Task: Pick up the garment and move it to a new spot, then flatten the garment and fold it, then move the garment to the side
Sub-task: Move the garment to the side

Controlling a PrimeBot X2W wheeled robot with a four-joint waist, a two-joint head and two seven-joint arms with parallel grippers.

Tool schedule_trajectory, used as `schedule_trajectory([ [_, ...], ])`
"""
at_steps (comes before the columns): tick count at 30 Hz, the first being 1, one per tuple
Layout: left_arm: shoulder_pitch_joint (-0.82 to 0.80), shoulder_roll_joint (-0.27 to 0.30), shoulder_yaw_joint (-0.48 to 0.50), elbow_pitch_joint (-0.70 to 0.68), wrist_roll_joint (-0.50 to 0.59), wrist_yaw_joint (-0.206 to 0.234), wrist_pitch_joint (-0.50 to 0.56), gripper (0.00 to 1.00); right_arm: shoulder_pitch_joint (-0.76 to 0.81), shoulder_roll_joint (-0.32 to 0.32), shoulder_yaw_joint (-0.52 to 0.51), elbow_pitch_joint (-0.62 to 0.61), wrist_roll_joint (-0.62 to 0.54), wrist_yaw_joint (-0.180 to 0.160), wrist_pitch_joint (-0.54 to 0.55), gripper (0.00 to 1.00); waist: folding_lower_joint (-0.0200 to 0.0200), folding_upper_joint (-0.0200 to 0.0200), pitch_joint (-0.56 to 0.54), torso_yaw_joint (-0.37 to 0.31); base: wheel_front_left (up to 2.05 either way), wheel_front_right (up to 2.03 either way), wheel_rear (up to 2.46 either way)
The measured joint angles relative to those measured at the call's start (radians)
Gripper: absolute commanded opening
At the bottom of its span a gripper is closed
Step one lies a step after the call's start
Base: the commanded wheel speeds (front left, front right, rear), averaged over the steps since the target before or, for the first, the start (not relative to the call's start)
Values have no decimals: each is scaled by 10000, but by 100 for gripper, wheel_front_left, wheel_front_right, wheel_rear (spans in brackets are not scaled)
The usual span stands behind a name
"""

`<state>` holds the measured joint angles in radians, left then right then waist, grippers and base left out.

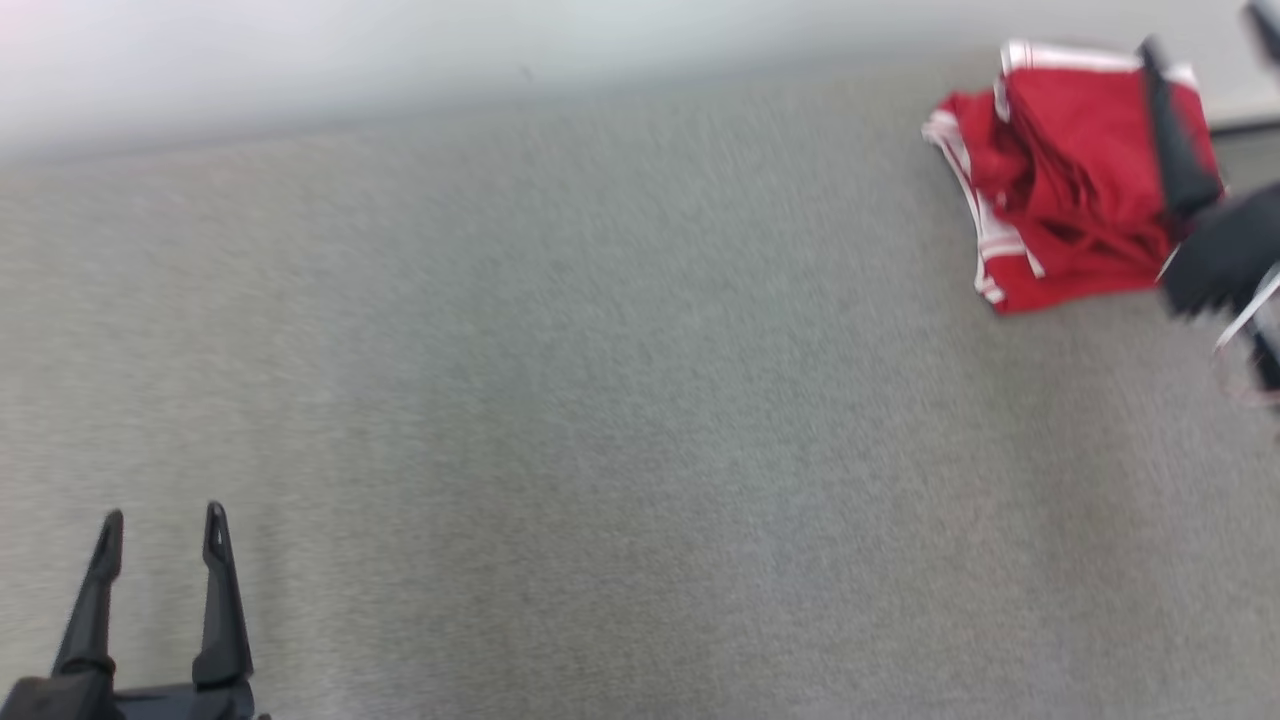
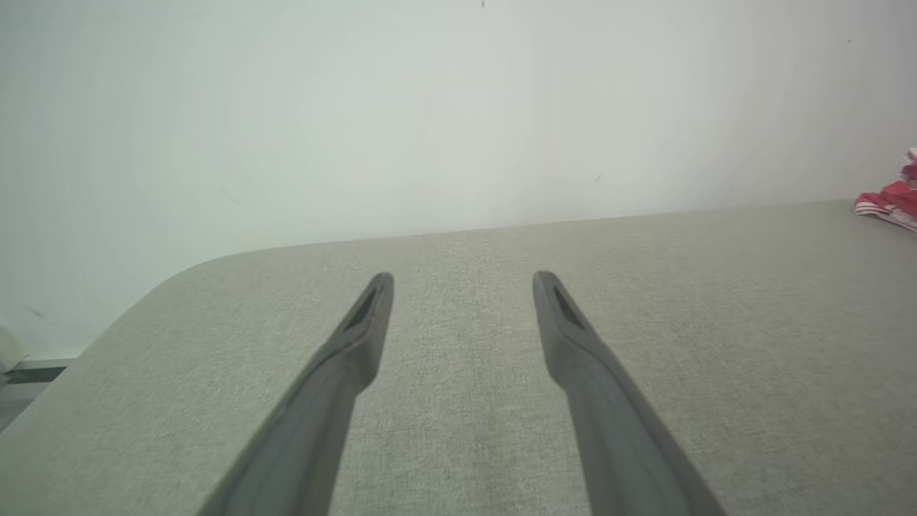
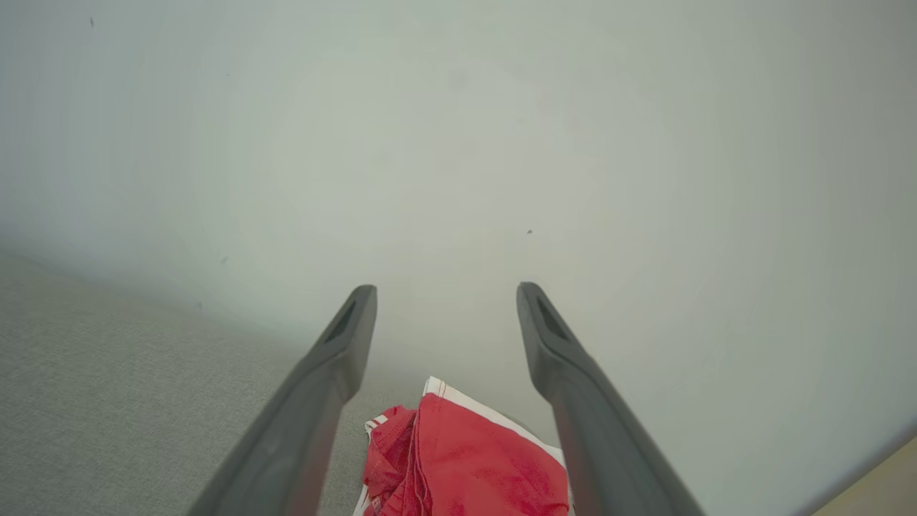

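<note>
Garment [image 1: 1070, 200] lies folded at table [image 1: 600, 400] far-R edge; move-aside step prob. done. R gripper [image 3: 444, 290] wide, empty above it; L gripper [image 1: 163, 512] wide. Next: lift clear w/o snagging.

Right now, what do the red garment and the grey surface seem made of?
The garment: soft cloth, perhaps knit, matte red with white trim; it lies in loose folds. The surface: looks covered in woven grey fabric, matte; a fine weave grain shows in the left wrist view.
</note>
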<state>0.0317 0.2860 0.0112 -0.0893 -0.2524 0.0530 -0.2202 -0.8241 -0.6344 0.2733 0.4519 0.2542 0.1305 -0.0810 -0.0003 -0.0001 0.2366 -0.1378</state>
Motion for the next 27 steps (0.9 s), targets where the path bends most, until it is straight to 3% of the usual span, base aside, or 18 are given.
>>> schedule_trajectory([
  [6, 199, -230, -165, 297, -50, 75, -79, 100, 1822, 872, -1047, -1068, 19, 0, -117, 100, 0, 0, -956, 482, 0, 0, 0],
  [16, 261, -330, -387, 642, -79, 111, -56, 100, 4735, 3022, -2863, -2633, -732, 0, -75, 100, 1, 0, -1858, 1286, 0, 0, 0],
  [27, 474, -280, -318, 1055, -238, 238, -73, 100, 7257, 4341, -3407, -3335, -1390, 0, -341, 100, 2, 1, -2541, 1666, 0, 0, 0],
])
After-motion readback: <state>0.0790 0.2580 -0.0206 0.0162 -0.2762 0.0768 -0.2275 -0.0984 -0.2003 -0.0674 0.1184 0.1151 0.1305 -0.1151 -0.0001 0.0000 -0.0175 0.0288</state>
